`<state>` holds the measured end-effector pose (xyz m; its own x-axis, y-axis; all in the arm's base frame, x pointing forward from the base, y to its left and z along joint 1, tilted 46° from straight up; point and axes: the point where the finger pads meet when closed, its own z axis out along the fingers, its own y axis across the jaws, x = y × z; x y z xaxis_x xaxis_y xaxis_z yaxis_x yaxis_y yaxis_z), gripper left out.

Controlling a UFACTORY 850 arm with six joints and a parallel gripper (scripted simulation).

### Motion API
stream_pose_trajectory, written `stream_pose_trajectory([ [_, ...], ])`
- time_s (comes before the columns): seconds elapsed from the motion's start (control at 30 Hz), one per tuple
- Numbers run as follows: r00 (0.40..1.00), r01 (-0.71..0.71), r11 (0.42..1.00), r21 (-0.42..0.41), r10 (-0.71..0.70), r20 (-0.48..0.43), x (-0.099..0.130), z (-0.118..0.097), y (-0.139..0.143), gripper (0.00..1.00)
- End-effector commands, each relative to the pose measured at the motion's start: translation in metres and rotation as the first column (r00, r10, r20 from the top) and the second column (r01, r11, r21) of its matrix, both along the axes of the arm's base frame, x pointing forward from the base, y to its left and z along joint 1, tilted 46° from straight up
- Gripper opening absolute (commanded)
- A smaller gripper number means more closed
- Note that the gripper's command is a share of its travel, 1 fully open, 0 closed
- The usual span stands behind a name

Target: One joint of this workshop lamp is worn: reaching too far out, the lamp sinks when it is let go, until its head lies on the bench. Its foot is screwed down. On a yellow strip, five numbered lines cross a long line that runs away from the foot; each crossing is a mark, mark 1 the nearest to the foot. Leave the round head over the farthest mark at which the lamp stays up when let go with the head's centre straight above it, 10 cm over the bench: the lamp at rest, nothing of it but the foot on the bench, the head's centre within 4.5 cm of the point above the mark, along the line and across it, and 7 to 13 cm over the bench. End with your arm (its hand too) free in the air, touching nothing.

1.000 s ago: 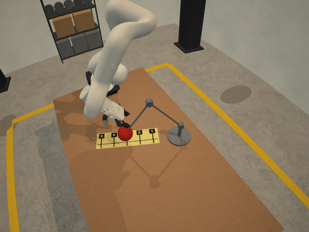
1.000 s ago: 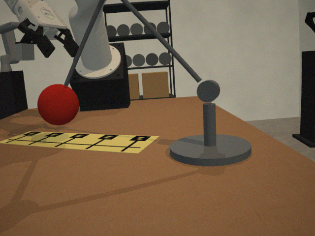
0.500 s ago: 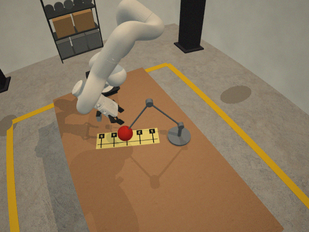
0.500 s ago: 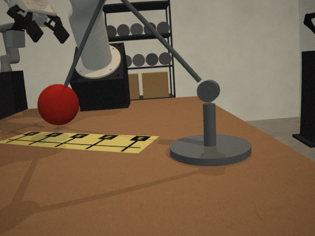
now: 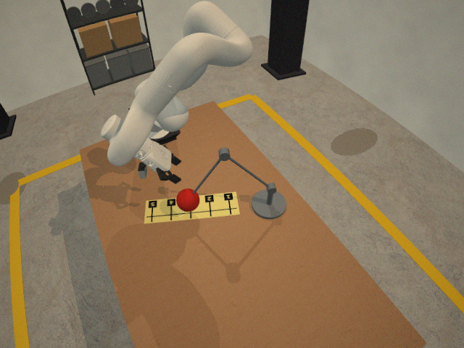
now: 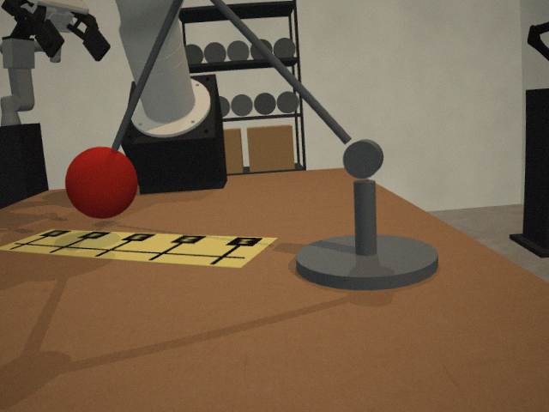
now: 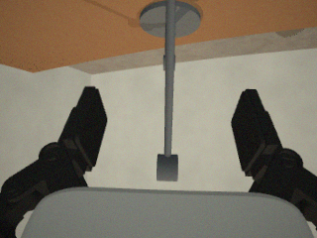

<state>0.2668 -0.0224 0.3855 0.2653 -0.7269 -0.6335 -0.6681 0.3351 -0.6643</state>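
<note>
Lamp head (image 5: 187, 199) hung free above the yellow strip (image 5: 191, 212)

Tool (image 5: 159, 169) stood wide open and empty, just behind the head, touching nothing; head floated clear of the tabletop (image 5: 262, 262) near the middle mark.

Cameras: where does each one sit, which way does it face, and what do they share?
Top: high above the bench's far end, angled down at the strip, red head and foot; shows the whole arm and open end effector.
Exterior: low at bench level, looking across the foot towards the robot's base; end effector at top left.
Wrist: on the end effector, looking along the lamp's rod; both fingers show.
All three see the foot.
</note>
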Motion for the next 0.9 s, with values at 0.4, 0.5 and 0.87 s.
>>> stream_pose_trajectory([
  [0.4,1.0,0.0,1.0,-0.001,0.0,0.0,-0.0054,0.0035,-0.0044,1.0],
  [0.5,1.0,0.0,1.0,-0.001,0.0,0.0,-0.0049,0.0032,-0.004,1.0],
  [0.87,1.0,0.0,1.0,-0.001,0.0,0.0,-0.0044,0.003,-0.0036,1.0],
])
